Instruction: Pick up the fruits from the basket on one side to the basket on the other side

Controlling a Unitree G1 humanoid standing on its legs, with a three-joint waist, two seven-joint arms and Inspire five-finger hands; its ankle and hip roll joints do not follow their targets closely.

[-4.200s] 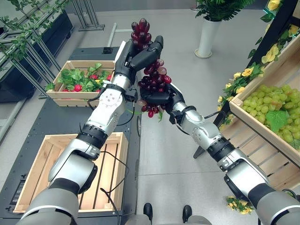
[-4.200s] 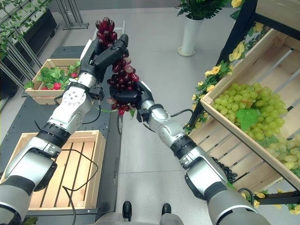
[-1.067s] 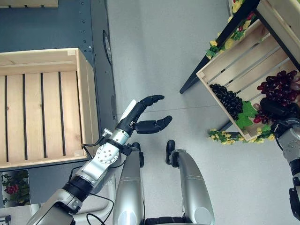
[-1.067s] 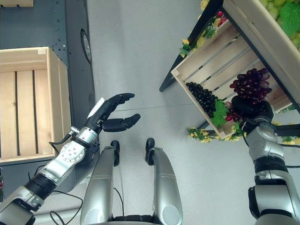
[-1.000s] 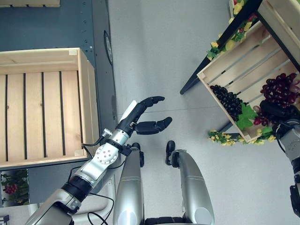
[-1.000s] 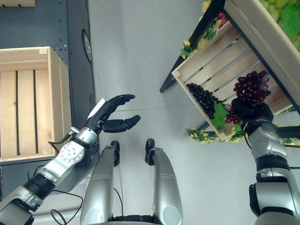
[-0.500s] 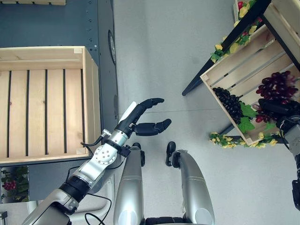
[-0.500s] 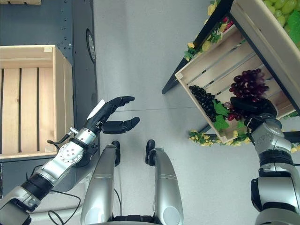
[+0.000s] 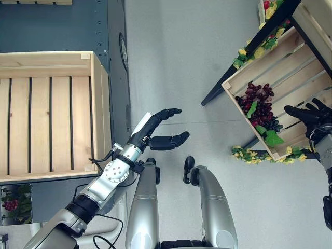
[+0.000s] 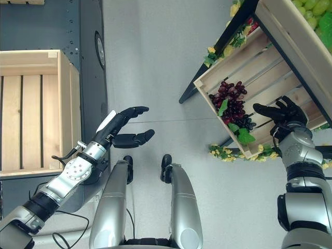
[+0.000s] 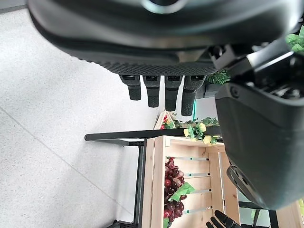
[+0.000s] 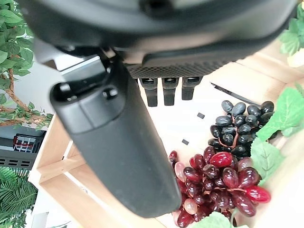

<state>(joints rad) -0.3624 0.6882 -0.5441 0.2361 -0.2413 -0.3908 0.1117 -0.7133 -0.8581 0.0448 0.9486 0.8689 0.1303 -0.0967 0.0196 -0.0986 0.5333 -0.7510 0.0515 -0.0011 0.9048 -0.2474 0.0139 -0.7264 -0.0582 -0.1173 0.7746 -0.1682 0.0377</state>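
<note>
Dark red grape bunch (image 9: pixel 258 102) lay in the slatted wooden crate on the rack (image 9: pixel 270 61) at 2 o'clock, atop black grapes (image 12: pixel 237 128). Right hand (image 10: pixel 282 115) spread, empty, beside it. Left hand (image 9: pixel 158 132) open, empty. Wooden crate at 9 o'clock (image 9: pixel 98 109) bare; this transfer looked finished.

- The slatted crate (image 9: pixel 49 114) on the left runs off the picture's left edge.
- The shelf crate (image 10: pixel 259 78) is cut by the right edge.
- The black grapes (image 10: pixel 248 123) lie partly covered by the red grapes (image 10: pixel 231 101) and a leaf (image 10: pixel 244 137).
- The green grapes (image 10: pixel 314 13) are cropped at the top corner.
</note>
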